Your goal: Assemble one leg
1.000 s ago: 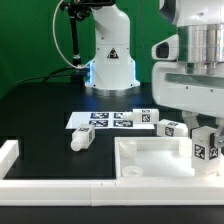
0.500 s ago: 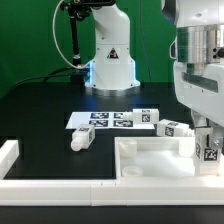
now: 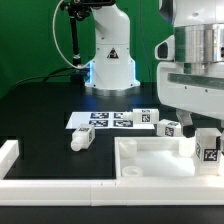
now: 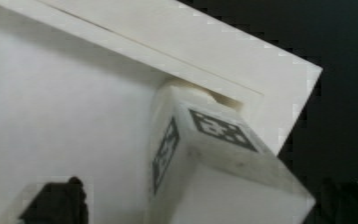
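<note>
My gripper (image 3: 205, 133) is open around a leg (image 3: 208, 147), a white peg with a black-and-white tag, that stands upright at the far right corner of the white square panel (image 3: 150, 143). In the wrist view the leg (image 4: 211, 140) stands between my dark fingertips (image 4: 60, 200) with a gap beside it, with my gripper (image 4: 202, 208) over the panel's corner rim (image 4: 176, 55). A second leg (image 3: 80, 140) lies on the black table to the exterior view's left of the panel. Two more legs (image 3: 146, 117) (image 3: 170, 127) lie behind the panel.
The marker board (image 3: 105, 120) lies flat behind the panel. A white L-shaped rail (image 3: 8, 152) runs along the exterior view's left and front edge. A second robot's white base (image 3: 110, 60) stands at the back.
The arm shifted slightly to the exterior view's right and down, then back left and up. The upright leg stayed at the panel's right corner.
</note>
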Robot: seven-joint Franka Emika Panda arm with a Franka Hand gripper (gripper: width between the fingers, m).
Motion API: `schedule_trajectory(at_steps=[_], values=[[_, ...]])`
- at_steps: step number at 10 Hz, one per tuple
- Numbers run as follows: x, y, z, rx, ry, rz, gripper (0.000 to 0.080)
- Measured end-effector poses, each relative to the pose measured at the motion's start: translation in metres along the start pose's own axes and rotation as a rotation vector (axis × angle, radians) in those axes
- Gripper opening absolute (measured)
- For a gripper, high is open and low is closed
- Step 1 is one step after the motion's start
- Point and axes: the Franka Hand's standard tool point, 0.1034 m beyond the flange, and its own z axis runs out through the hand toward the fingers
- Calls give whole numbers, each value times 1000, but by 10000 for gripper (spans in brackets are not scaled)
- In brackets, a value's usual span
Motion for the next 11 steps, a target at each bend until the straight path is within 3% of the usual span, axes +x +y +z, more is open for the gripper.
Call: schedule_trajectory(at_steps=[6, 9, 11], values=[[0, 0, 0, 0, 0, 0, 649], [-4, -1, 4, 13, -8, -516, 649], [-12, 0, 4, 34, 7, -669, 649]])
